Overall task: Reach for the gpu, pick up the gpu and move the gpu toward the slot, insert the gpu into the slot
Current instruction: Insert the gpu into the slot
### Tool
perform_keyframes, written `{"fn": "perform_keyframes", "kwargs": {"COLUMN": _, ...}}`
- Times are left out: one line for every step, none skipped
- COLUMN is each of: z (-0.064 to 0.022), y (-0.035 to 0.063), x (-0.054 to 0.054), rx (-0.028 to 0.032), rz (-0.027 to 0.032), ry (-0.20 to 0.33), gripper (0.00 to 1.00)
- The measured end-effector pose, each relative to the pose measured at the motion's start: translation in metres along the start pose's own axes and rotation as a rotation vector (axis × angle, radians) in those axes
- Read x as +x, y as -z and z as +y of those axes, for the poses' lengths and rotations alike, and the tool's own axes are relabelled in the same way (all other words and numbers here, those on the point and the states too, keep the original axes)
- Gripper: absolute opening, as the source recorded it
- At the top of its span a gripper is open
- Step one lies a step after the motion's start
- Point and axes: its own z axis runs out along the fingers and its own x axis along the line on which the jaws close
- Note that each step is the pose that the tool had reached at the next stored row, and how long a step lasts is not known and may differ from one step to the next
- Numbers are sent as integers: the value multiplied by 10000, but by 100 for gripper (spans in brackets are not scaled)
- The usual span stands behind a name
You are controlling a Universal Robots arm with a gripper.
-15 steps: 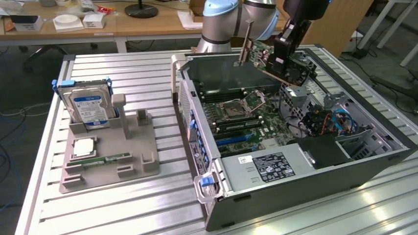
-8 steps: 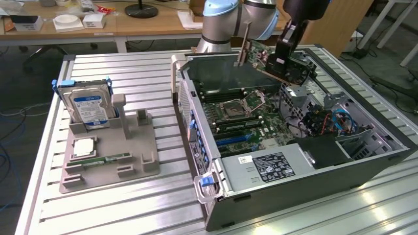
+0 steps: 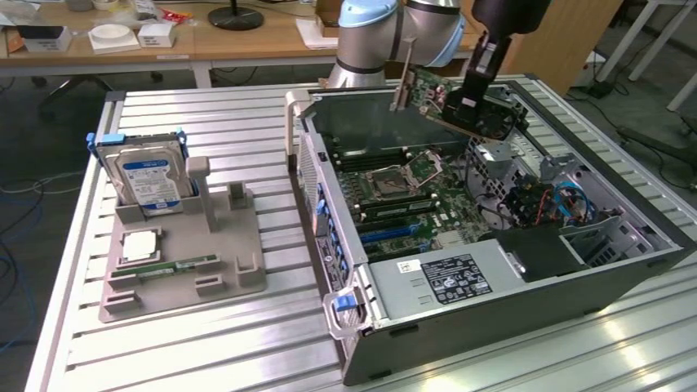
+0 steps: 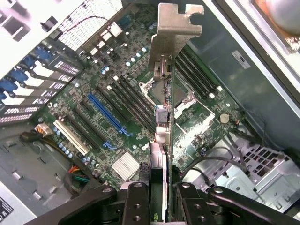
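Note:
My gripper [image 3: 476, 102] is shut on the gpu [image 3: 441, 88], a green-edged card with a silvery bracket end [image 3: 401, 77]. It hangs in the air above the far end of the open computer case [image 3: 610, 269]. In the wrist view the gpu [image 4: 161, 140] shows edge-on between my black fingers [image 4: 136, 201], its bracket [image 4: 176, 33] pointing away from the gripper [image 4: 161, 206]. The green motherboard [image 4: 140, 140] lies below. Its long blue slot [image 4: 108, 115] sits off to one side of the card, well apart from it. In the exterior view the slot [image 3: 392, 233] lies nearer the case's front.
The CPU socket [image 3: 392, 181], memory slots [image 3: 381, 208] and loose cables [image 3: 544, 200] crowd the case's inside. At the exterior view's left, a grey holder [image 3: 179, 261] carries a blue-labelled hard drive [image 3: 147, 175] on the slatted table [image 3: 218, 351].

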Motion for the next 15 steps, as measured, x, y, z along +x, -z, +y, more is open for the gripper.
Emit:
{"fn": "perform_keyframes", "kwargs": {"z": 0, "y": 0, "x": 0, "rx": -3, "rz": 0, "ry": 132, "gripper": 27}}
{"fn": "perform_keyframes", "kwargs": {"z": 0, "y": 0, "x": 0, "rx": -7, "rz": 0, "ry": 274, "gripper": 27}}
{"fn": "perform_keyframes", "kwargs": {"z": 0, "y": -1, "x": 0, "rx": -11, "rz": 1, "ry": 428, "gripper": 27}}
{"fn": "perform_keyframes", "kwargs": {"z": 0, "y": -1, "x": 0, "rx": -14, "rz": 2, "ry": 567, "gripper": 27}}
{"fn": "perform_keyframes", "kwargs": {"z": 0, "y": -1, "x": 0, "rx": -18, "rz": 2, "ry": 705, "gripper": 27}}
{"fn": "perform_keyframes", "kwargs": {"z": 0, "y": -1, "x": 0, "rx": -21, "rz": 2, "ry": 838, "gripper": 27}}
{"fn": "perform_keyframes", "kwargs": {"z": 0, "y": -1, "x": 0, "rx": -25, "rz": 2, "ry": 968, "gripper": 27}}
{"fn": "perform_keyframes", "kwargs": {"z": 0, "y": -2, "x": 0, "rx": -28, "rz": 3, "ry": 1088, "gripper": 27}}
{"fn": "perform_keyframes", "kwargs": {"z": 0, "y": -2, "x": 0, "rx": -31, "rz": 3, "ry": 1207, "gripper": 27}}
{"fn": "perform_keyframes", "kwargs": {"z": 0, "y": -2, "x": 0, "rx": -34, "rz": 4, "ry": 1329, "gripper": 27}}
{"fn": "perform_keyframes", "kwargs": {"z": 0, "y": -2, "x": 0, "rx": -38, "rz": 4, "ry": 1468, "gripper": 27}}
{"fn": "perform_keyframes", "kwargs": {"z": 0, "y": -3, "x": 0, "rx": -41, "rz": 5, "ry": 1624, "gripper": 27}}
{"fn": "perform_keyframes", "kwargs": {"z": 0, "y": -3, "x": 0, "rx": -46, "rz": 6, "ry": 1796, "gripper": 27}}
{"fn": "perform_keyframes", "kwargs": {"z": 0, "y": -3, "x": 0, "rx": -50, "rz": 6, "ry": 1954, "gripper": 27}}
{"fn": "perform_keyframes", "kwargs": {"z": 0, "y": -3, "x": 0, "rx": -54, "rz": 6, "ry": 2112, "gripper": 27}}
